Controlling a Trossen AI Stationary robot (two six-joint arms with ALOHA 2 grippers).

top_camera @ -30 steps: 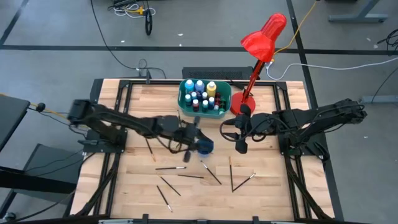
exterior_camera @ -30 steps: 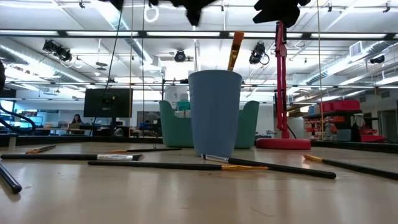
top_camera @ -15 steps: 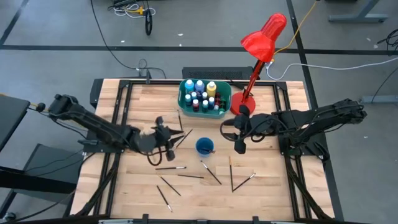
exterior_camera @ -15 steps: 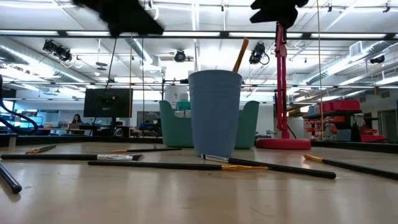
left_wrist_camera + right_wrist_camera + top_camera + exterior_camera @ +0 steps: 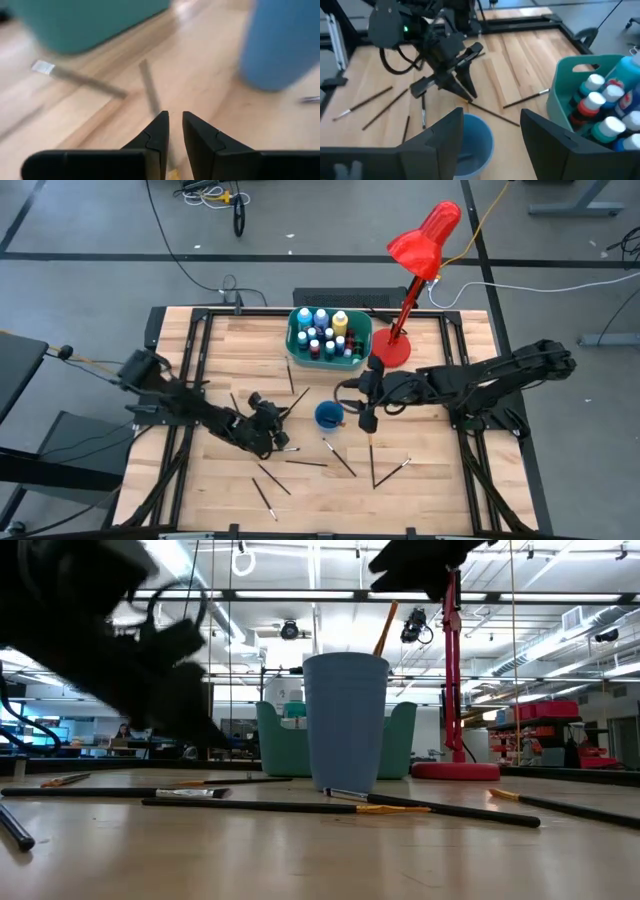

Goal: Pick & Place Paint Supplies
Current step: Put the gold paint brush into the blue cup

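Observation:
A blue cup (image 5: 328,416) stands mid-table with one paintbrush (image 5: 385,628) leaning inside against its rim. Several paintbrushes (image 5: 305,463) lie flat on the wood. Paint bottles stand in a teal tub (image 5: 328,335) at the far edge. My left gripper (image 5: 280,418) is low at the cup's left. Its fingers (image 5: 159,125) are a narrow gap apart over the near end of a lying brush (image 5: 150,90); I cannot tell whether they touch it. My right gripper (image 5: 365,418) hovers open just right of the cup (image 5: 470,140), with nothing between its fingers.
A red desk lamp (image 5: 415,260) stands with its base (image 5: 390,350) right of the tub. Another brush (image 5: 80,80) lies between my left gripper and the tub. More brushes (image 5: 372,460) lie near of the cup. Black frame rails run along the table's left and right sides.
My left gripper has swung from above the cup toward the table's left, dropped almost to the wood and rolled. The brush in the cup still leans against the rim. My right gripper has moved a little toward the cup.

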